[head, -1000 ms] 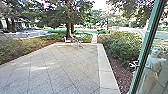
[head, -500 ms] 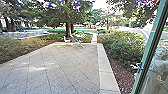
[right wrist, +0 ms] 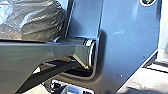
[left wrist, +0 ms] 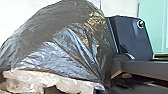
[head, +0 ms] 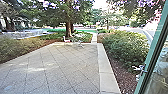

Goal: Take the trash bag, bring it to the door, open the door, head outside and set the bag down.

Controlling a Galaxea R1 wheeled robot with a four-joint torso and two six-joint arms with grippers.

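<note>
The green-framed glass door [head: 154, 57] slants along the right edge of the head view, with a handle [head: 141, 68] on its frame, and the paved yard lies beyond. The black trash bag [left wrist: 62, 37] bulges large in the left wrist view, wrinkled and shiny, beside the robot's dark body, with pale crumpled plastic [left wrist: 47, 80] along its edge. Part of the same dark bag [right wrist: 42, 22] shows in the right wrist view, past a robot arm bar. How the bag is held cannot be made out.
Large square pavers [head: 60, 67] run ahead, bordered by a pale strip [head: 106, 67]. Bushes [head: 125, 46] and mulch line the right; low shrubs [head: 20, 47] line the left. A tree [head: 68, 28] and a small outdoor table [head: 78, 41] stand at the far end.
In the head view the door's frame and handle have slid to the right, uncovering more bush. The pavers, tree and far table stay nearly in place.
</note>
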